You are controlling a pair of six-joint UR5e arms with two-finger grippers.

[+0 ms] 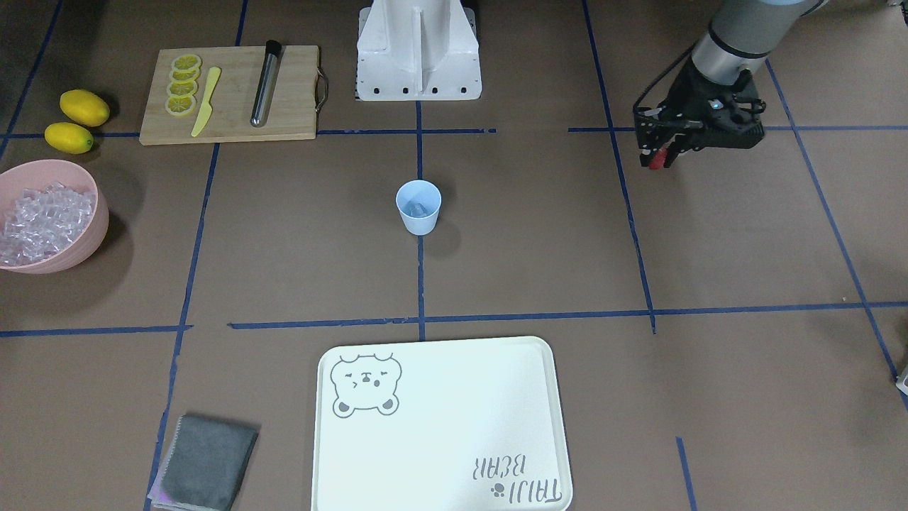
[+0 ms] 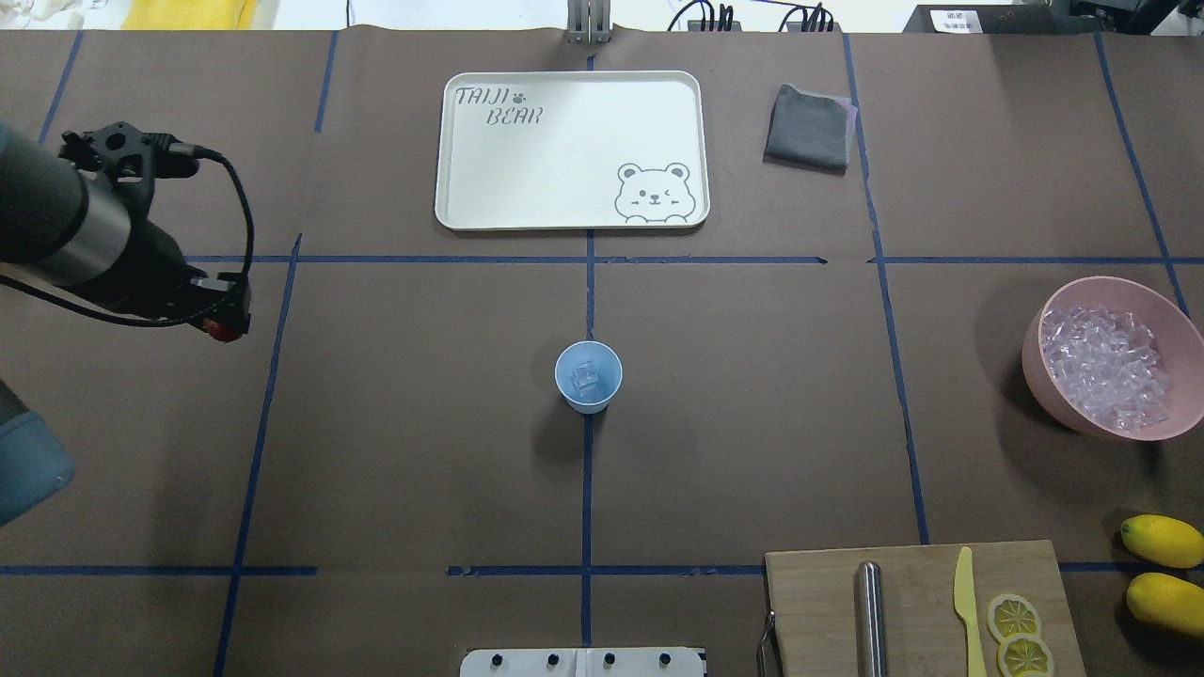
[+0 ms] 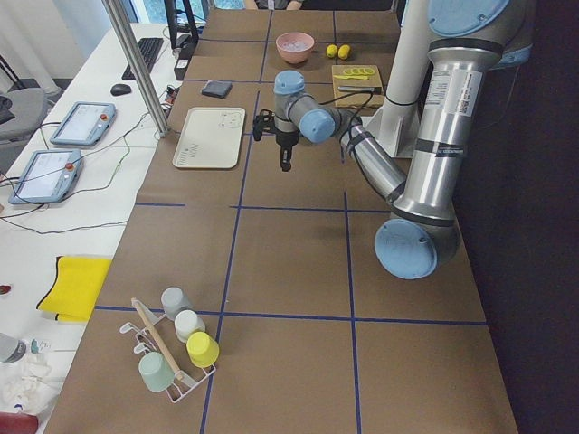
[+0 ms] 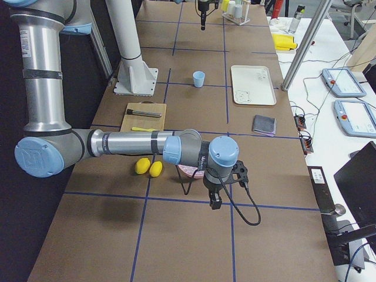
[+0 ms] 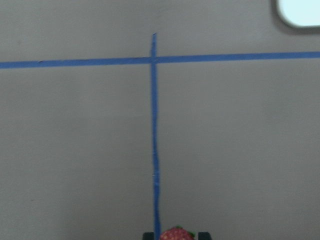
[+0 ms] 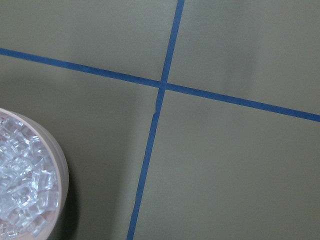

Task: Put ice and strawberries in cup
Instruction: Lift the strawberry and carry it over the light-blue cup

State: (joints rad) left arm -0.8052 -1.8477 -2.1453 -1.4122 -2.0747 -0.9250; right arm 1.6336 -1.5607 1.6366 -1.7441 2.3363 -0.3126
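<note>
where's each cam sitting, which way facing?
Front-facing: across the table, facing the robot's base; left claw view-right.
Overhead: behind robot, looking down; left arm view-left.
Exterior left: table end, left arm near.
Exterior right: opposite end, right arm near.
Left wrist: looks down, strawberry in claw.
Right wrist: down beside bowl.
Front and overhead share cup, tray.

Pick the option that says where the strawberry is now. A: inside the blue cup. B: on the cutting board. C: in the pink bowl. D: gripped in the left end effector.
D: the strawberry shows red, clamped at the tip of the left end effector, well off to the side of the cup, which contains only ice.
</note>
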